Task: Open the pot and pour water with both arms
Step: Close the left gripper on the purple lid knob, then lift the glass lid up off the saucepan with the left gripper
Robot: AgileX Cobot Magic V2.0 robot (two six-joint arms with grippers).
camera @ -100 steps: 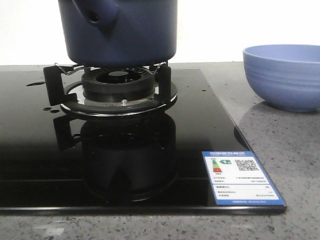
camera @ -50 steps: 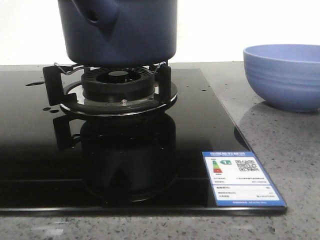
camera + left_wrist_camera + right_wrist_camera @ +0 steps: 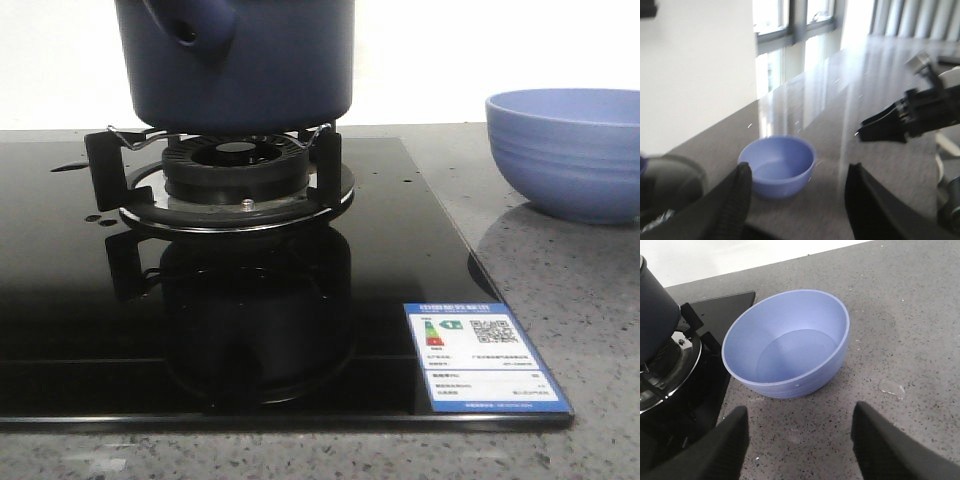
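Pale bowl on countertop right of pot, well apart.

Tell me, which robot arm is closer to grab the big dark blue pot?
Probably the left. Its wrist view shows the pot's glass lid just beside its open fingers. The right arm's open fingers sit in front of the pale bowl, with the pot off to one side by the stove.

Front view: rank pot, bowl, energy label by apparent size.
1. Pot, largest, though its top is cropped.
2. Bowl, partly cut off at the right edge.
3. Energy label, smallest, despite sitting nearest the camera.
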